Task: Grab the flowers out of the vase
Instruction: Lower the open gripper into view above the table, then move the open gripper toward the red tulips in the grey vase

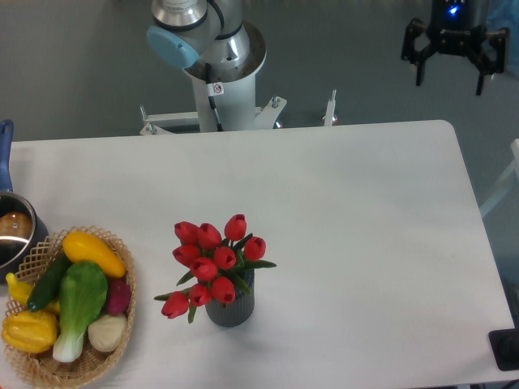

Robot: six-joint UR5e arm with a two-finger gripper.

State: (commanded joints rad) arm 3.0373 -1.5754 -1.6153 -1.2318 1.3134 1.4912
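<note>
A bunch of red tulip flowers (212, 261) with green leaves stands in a small dark grey ribbed vase (231, 307) near the table's front, left of centre. My gripper (451, 74) hangs at the top right, beyond the table's far edge and far from the flowers. Its two black fingers are spread apart with nothing between them, so it is open.
A wicker basket (36, 365) of yellow, green and purple vegetables sits at the front left corner. A metal pot (14, 235) with a blue handle lies at the left edge. The arm's base (219, 73) stands behind the table. A dark object (506, 350) sits at the front right edge.
</note>
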